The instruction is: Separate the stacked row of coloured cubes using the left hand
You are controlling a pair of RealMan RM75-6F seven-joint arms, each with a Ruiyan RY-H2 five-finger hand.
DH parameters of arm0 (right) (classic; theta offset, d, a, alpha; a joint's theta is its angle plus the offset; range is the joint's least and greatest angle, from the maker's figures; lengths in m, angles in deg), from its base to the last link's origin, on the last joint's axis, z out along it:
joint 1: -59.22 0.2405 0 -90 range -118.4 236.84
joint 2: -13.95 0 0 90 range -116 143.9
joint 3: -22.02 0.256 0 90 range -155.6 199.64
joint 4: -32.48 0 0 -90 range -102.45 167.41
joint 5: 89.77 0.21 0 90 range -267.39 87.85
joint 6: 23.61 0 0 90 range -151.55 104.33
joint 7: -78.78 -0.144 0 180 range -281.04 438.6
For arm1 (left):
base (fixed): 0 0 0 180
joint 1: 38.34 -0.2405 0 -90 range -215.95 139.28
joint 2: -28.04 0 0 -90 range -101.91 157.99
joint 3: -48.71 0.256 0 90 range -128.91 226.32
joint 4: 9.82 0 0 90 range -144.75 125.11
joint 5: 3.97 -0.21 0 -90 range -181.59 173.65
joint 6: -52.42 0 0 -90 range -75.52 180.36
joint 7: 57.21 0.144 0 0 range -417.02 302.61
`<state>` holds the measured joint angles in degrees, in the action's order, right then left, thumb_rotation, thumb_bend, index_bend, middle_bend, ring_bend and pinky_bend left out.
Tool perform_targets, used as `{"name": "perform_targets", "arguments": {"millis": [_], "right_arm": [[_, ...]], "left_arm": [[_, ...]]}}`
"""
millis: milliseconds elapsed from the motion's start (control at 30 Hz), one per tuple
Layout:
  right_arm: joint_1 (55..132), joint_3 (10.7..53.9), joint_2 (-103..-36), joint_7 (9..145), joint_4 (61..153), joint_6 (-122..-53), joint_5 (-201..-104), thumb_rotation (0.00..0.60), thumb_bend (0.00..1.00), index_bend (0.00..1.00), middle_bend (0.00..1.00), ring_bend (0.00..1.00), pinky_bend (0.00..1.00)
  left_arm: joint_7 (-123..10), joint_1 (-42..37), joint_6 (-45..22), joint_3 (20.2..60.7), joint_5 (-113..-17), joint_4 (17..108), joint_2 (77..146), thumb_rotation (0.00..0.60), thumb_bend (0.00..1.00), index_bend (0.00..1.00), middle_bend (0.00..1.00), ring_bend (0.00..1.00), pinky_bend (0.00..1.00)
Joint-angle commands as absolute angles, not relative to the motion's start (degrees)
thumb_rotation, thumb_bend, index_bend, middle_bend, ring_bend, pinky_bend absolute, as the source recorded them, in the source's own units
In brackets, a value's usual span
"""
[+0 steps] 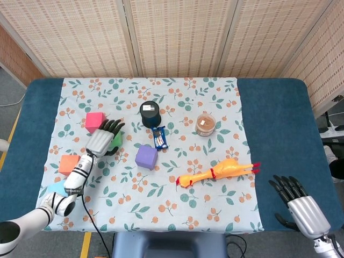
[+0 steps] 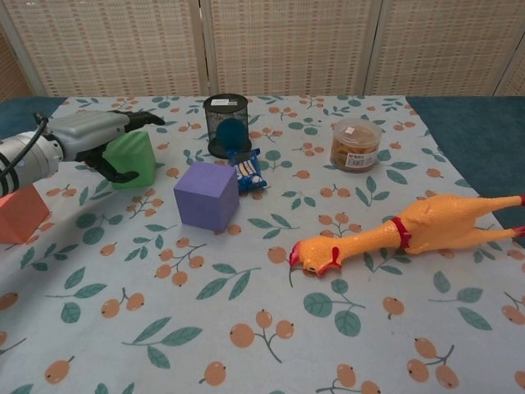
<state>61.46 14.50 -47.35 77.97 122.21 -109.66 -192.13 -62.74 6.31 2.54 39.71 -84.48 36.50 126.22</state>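
Here, left robot hand [image 1: 102,142] lies over the green cube [image 2: 135,158], palm on top, thumb curled against its near face; grip looks partial, cube flat on the table. Pink cube [image 1: 94,121] just behind the hand, touching or nearly so, cannot tell. Orange cube [image 1: 69,164] beside the wrist, apart from green. Purple cube [image 2: 206,195] off to the hand's right, alone. Right robot hand [image 1: 298,202] at the table edge, fingers spread, holding nothing.

A woven folding screen [image 1: 177,35] stands behind the blue table [image 1: 277,129], which carries a floral tablecloth [image 1: 215,209]. Grey floor [image 1: 11,86] shows at left.
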Motion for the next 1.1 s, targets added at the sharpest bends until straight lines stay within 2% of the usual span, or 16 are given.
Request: {"name": "perform_targets", "arguments": {"millis": [33,133,200,233,333,700,867,1100], "right_arm": [[61.5,14.5,-47.3,78.0,122.2,-109.5,-192.1,0.6,0.19,0.0,0.0,0.0,0.0],[61.5,14.5,-47.3,78.0,122.3,-109.4,-192.1,0.6,0.19,0.0,0.0,0.0,0.0],[61.5,14.5,-47.3,78.0,122.3,-109.6,-192.1,0.6,0.19,0.0,0.0,0.0,0.0],[61.4,14.5,-47.2,77.9,122.3,-109.6,-192.1,0.6,0.19,0.0,0.0,0.0,0.0],[61.5,14.4,-47.2,77.8,122.3,-109.6,-192.1,0.6,0.19,0.0,0.0,0.0,0.0],[61.3,14.4,-47.0,78.0,122.5,-110.0,-192.4,0.6,0.19,0.0,0.0,0.0,0.0],[61.2,14.4,-47.1,78.2,122.4,-110.2,-192.5,0.6,0.19,0.0,0.0,0.0,0.0],[61.1,14.1,-47.1,78.4,122.4,-110.3,-193.1,0.6,0.19,0.0,0.0,0.0,0.0]], "left_arm": [[-63.6,6.9,3.6,39.8,-83.9,34.6,127.2,0.6,0.35,0.0,0.0,0.0,0.0],[-64.1,7.1,4.2,40.1,-83.8,33.6,127.6,0.6,0.35,0.0,0.0,0.02,0.0],[-64.1,6.4,4.7,41.2,-83.8,32.5,128.9,0.6,0.35,0.0,0.0,0.09,0.0],[-64.7,6.8,2.6,40.3,-84.1,31.5,129.0,0.6,0.35,0.0,0.0,0.15,0.0],[-65.6,7.5,3.7,40.4,-84.2,31.2,128.9,0.6,0.36,0.0,0.03,0.23,0.0],[-64.3,7.1,1.4,40.5,-84.1,31.6,128.4,0.6,0.44,0.0,0.09,0.36,0.02],[-63.4,5.2,-2.8,41.1,-85.1,37.0,125.0,0.6,0.45,0.0,0.11,0.42,0.05],[-61.0,-0.5,-10.5,43.3,-87.0,49.7,115.0,0.6,0.45,0.0,0.14,0.46,0.06]]}}
